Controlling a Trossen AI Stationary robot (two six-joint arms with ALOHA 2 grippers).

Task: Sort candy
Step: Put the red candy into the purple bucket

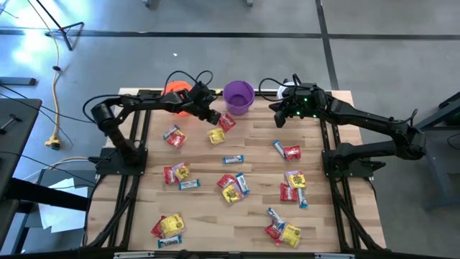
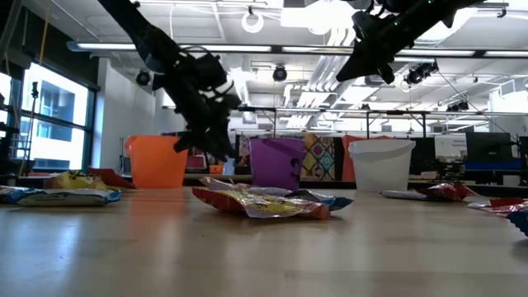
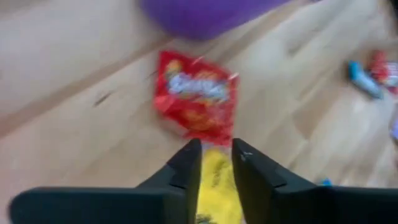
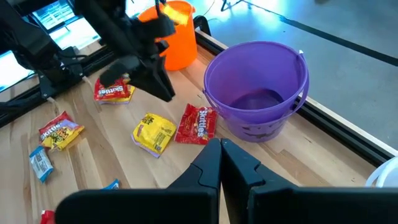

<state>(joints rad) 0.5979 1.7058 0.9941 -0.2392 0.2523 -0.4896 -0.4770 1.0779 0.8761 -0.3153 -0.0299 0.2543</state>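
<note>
Many small wrapped candy packets lie flat across the wooden table [image 1: 201, 216], in red, yellow and blue-and-white. My left gripper [image 3: 216, 152] hangs at the far side, just above a yellow packet [image 3: 217, 186] that lies next to a red packet [image 3: 198, 99]. Its fingers stand a little apart, and the yellow shows through the gap. In the right wrist view the left gripper [image 4: 166, 93] is clear of both packets. My right gripper [image 4: 221, 149] is shut and waits high over the far right, near the purple cup [image 1: 238, 97].
An orange cup [image 1: 176, 90], the purple cup and a white cup [image 2: 381, 165] stand in a row along the far edge. Groups of candy lie at the left [image 1: 176, 173], the middle [image 1: 233, 188], the right [image 1: 293, 185] and the near edge [image 1: 167, 229].
</note>
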